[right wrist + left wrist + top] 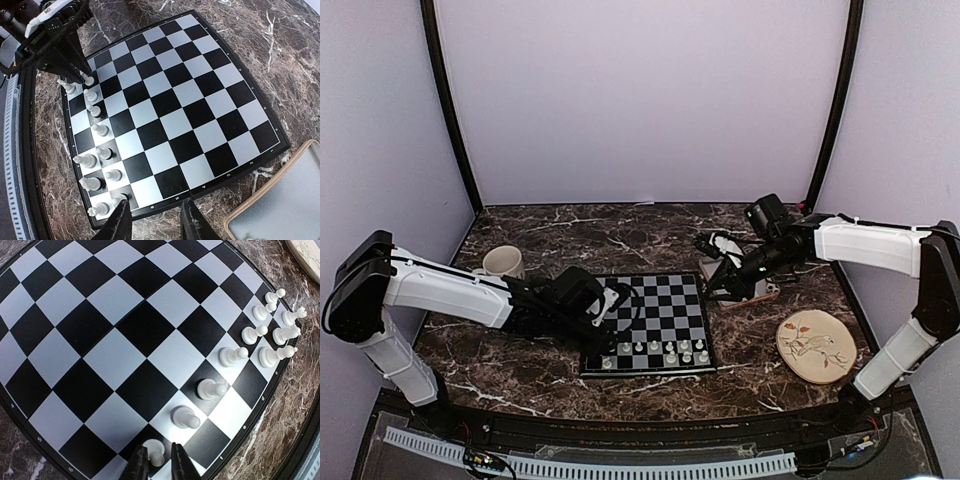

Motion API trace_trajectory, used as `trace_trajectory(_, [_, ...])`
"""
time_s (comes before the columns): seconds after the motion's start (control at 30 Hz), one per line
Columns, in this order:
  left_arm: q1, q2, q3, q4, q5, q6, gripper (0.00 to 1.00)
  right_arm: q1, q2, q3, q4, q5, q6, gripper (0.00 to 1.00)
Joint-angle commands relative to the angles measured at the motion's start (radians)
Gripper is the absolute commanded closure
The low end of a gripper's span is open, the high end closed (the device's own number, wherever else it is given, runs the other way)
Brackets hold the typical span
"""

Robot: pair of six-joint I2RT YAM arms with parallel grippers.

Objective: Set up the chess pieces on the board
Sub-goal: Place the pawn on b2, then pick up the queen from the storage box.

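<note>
The board (660,300) lies mid-table, with several white chess pieces (670,350) lined along its near edge in two rows. My left gripper (611,345) is down at the near left end of that line. In the left wrist view its fingers (139,465) stand slightly open on either side of a white pawn (156,452) that rests on a black square, with a sliver of gap on one side. Further pawns (210,388) run off to the right. My right gripper (157,225) hangs open and empty over the board's right rim (215,187).
A grey tray (280,200) lies just right of the board under the right arm. A round plate with a bird drawing (815,345) sits near right, and a cream mug (503,262) at the left. Dark marble tabletop (570,235) surrounds everything.
</note>
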Motion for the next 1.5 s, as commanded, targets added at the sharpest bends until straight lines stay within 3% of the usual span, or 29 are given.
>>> trace_trajectory(0.0, [-0.007, -0.039, -0.011, -0.016, -0.001, -0.008, 0.80, -0.005, 0.009, 0.007, 0.019, -0.002, -0.002, 0.66])
trace_trajectory(0.33, [-0.009, -0.069, 0.033, -0.067, -0.037, 0.010, 0.70, -0.045, -0.011, 0.042, -0.019, 0.053, 0.014, 0.67])
trace_trajectory(0.5, [-0.009, -0.143, 0.078, -0.088, -0.119, 0.053, 0.62, -0.141, -0.018, 0.093, -0.068, 0.257, 0.025, 0.68])
trace_trajectory(0.63, [-0.006, -0.161, 0.098, -0.002, -0.220, 0.058, 0.53, -0.197, 0.041, 0.167, -0.156, 0.447, 0.033, 0.72])
trace_trajectory(0.87, [0.001, -0.053, 0.167, 0.145, -0.176, 0.014, 0.53, -0.268, 0.239, 0.244, -0.334, 0.440, 0.069, 0.74])
trace_trajectory(1.03, [0.001, -0.013, 0.172, 0.171, -0.117, -0.003, 0.54, -0.267, 0.290, 0.266, -0.391, 0.384, -0.028, 0.75])
trace_trajectory(1.27, [0.002, -0.024, 0.133, 0.185, -0.099, -0.015, 0.54, -0.266, 0.333, 0.352, -0.442, 0.427, -0.217, 0.75])
trace_trajectory(1.47, [0.002, -0.023, 0.111, 0.211, -0.083, -0.038, 0.55, -0.260, 0.362, 0.412, -0.512, 0.405, -0.471, 0.73])
